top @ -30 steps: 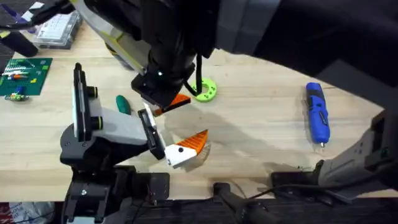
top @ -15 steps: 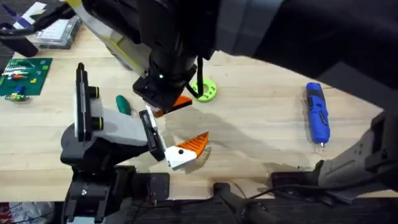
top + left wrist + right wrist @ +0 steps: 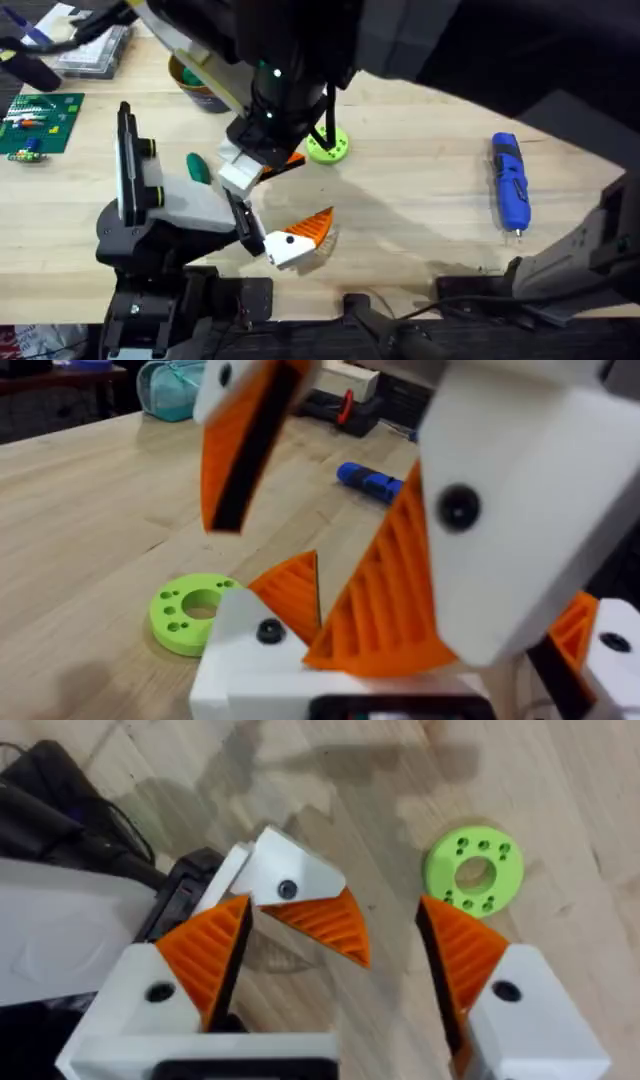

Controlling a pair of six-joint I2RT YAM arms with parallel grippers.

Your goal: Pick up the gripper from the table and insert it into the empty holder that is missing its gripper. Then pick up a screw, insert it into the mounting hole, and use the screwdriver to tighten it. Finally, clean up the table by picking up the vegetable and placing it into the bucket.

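Left end effector (image 3: 330,550) wide open, right end effector (image 3: 335,955) spread wide and empty, green ring (image 3: 474,870) just past its pad.

The right gripper (image 3: 335,955) hangs over the wooden table (image 3: 560,780) with its orange ribbed fingers (image 3: 205,955) spread wide apart. Between them lies the gripper (image 3: 300,900), white base with a black dot, orange tip. It sits against the black holder (image 3: 185,900). A lime-green ring (image 3: 474,872) lies just beyond the other finger
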